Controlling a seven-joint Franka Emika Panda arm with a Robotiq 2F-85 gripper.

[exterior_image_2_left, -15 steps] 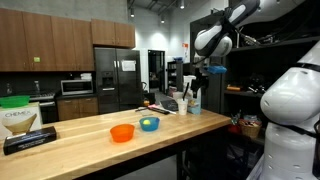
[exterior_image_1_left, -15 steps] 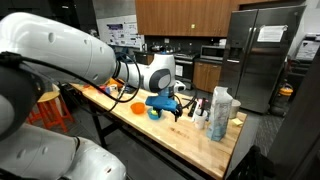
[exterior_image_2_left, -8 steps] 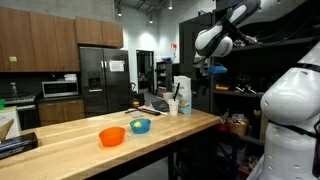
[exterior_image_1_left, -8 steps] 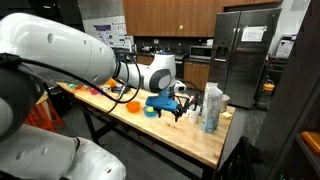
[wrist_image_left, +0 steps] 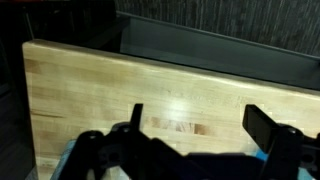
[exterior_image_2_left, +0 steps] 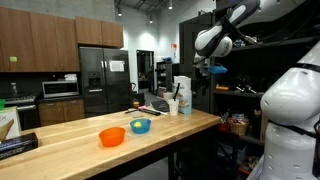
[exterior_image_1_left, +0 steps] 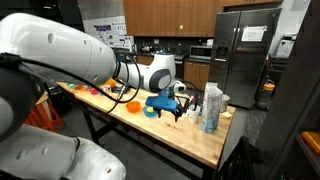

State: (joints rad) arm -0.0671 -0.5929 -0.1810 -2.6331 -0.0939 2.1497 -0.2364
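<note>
My gripper (exterior_image_1_left: 173,110) hangs open over the wooden table (exterior_image_1_left: 190,135), with nothing between its fingers. In the wrist view the gripper (wrist_image_left: 198,122) frames bare wood (wrist_image_left: 100,85) and touches nothing. A blue bowl (exterior_image_1_left: 151,112) sits just beside the gripper in an exterior view, and an orange bowl (exterior_image_1_left: 133,107) lies a little further along. In an exterior view the gripper (exterior_image_2_left: 206,69) is well above the table's far end, while the orange bowl (exterior_image_2_left: 112,137) and blue bowl (exterior_image_2_left: 141,126) sit mid-table.
Several bottles and containers (exterior_image_1_left: 212,107) stand close to the gripper, and the same cluster of containers (exterior_image_2_left: 178,101) shows at the far end of the table. A black box (exterior_image_2_left: 15,145) lies at the near end. A steel fridge (exterior_image_1_left: 240,55) stands behind.
Both exterior views frame the scene slightly differently than a second ago. The arm, gripper and bowls keep their places, and the gripper stays open.
</note>
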